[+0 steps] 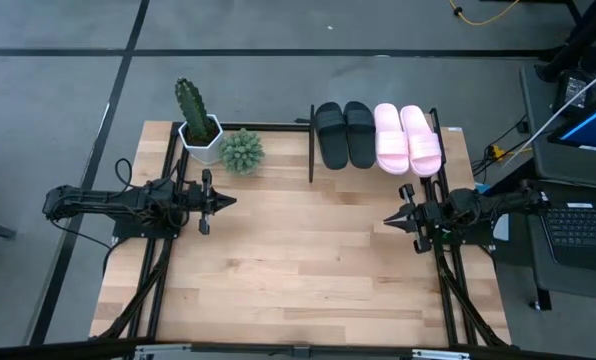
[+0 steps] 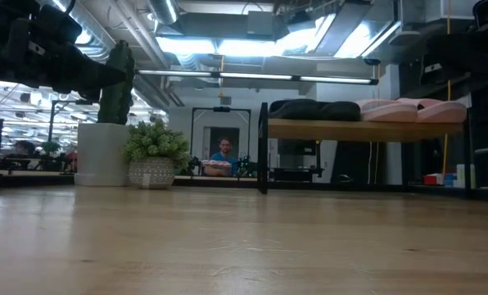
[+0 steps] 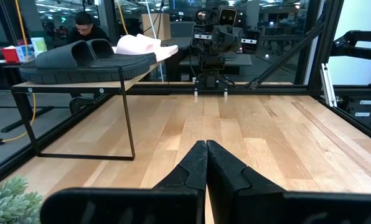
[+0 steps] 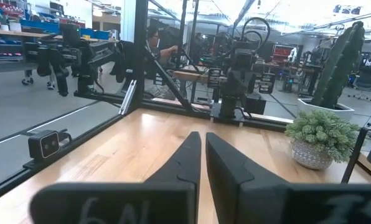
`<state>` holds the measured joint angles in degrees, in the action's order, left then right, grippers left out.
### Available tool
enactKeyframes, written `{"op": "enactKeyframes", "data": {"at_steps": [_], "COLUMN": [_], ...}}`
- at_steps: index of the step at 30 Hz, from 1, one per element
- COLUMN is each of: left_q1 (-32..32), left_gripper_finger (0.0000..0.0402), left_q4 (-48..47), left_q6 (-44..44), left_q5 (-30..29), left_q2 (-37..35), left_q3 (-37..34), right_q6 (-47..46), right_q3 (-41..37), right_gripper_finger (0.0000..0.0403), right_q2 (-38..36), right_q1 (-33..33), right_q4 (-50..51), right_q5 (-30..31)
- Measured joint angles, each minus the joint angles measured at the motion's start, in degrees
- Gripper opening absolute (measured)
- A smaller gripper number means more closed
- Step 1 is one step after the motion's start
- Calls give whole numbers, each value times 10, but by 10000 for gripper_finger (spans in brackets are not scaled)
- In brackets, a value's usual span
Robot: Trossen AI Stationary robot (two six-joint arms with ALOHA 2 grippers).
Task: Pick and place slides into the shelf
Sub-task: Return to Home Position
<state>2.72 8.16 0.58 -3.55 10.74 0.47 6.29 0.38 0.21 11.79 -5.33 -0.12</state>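
Two matte black slides point(image 1: 344, 133) and two pale pink slides point(image 1: 408, 138) lie side by side, soles down, on the shelf point(image 1: 378, 165), a small rack with a wooden top and thin black frame at the table's far right. The low view shows the black slides point(image 2: 314, 109) and pink slides point(image 2: 412, 109) on the shelf board point(image 2: 363, 129). In the left wrist view the black slides point(image 3: 79, 59) are nearer, the pink slides point(image 3: 145, 45) behind. My left gripper point(image 1: 228, 201) point(image 3: 206, 149) is shut over the table's left side. My right gripper point(image 1: 388, 220) point(image 4: 203, 140) is shut over the right side, near the shelf.
A tall cactus in a white pot point(image 1: 196, 122) and a small bushy plant point(image 1: 241, 150) stand at the table's far left. Bare wooden tabletop point(image 1: 298, 270) spreads between the arms. A laptop point(image 1: 583, 225) sits off the right edge. A person point(image 2: 222, 156) sits far behind.
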Motion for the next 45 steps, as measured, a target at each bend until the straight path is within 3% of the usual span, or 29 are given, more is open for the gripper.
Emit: {"op": "enactKeyframes", "data": {"at_steps": [45], "left_q1": [0], "left_gripper_finger": [0], "left_q4": [0], "left_q6": [0], "left_q5": [0], "left_q2": [0], "left_q3": [0], "right_q6": [0], "right_q3": [0], "right_gripper_finger": [23], "right_q2": [-1], "right_q1": [-31], "right_q4": [0], "right_q5": [0]}}
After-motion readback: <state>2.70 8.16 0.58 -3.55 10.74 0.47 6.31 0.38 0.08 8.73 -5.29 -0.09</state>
